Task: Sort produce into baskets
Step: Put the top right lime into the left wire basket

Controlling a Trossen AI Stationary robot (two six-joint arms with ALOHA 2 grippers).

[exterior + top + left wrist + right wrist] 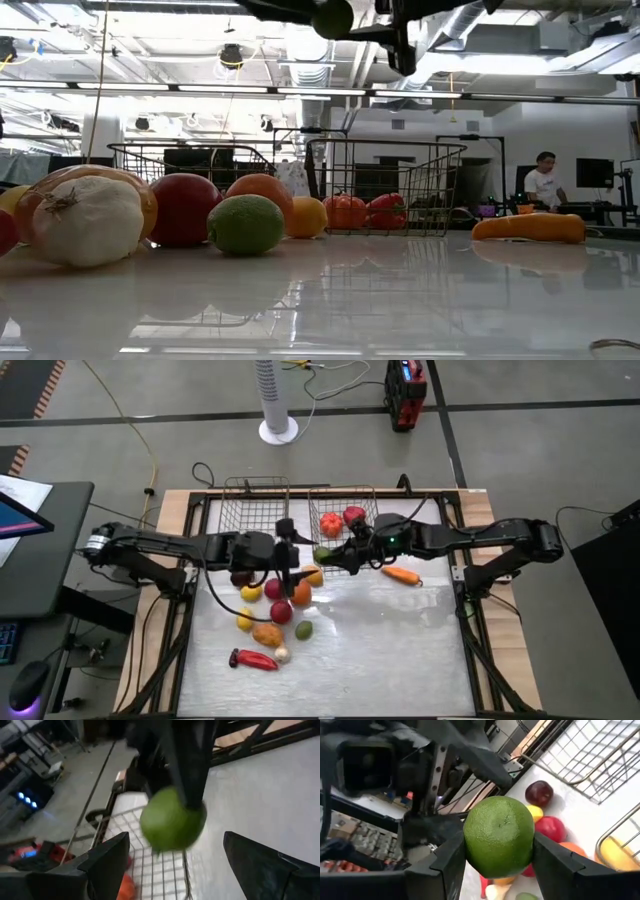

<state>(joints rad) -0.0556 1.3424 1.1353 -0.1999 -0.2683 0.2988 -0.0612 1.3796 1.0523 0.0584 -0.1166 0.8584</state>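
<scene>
Item: right gripper. Jaws are clamping a green lime from both sides, holding it in the air above the bench, near the front edge of the right basket.

Item: left gripper. Jaws are standing released, nothing between them, hanging over the produce cluster just beside the right gripper; the held lime is showing ahead of its fingers.

Item: right basket. It is sitting at the far side of the bench and is containing two red pieces.

Item: left basket. It is standing beside the right one, at the far edge.

Item: loose produce on the bench. A red chili and white garlic are lying nearest the front; red, orange, yellow and green rounds are grouped under the left gripper; an orange carrot is lying apart on the right side.
</scene>
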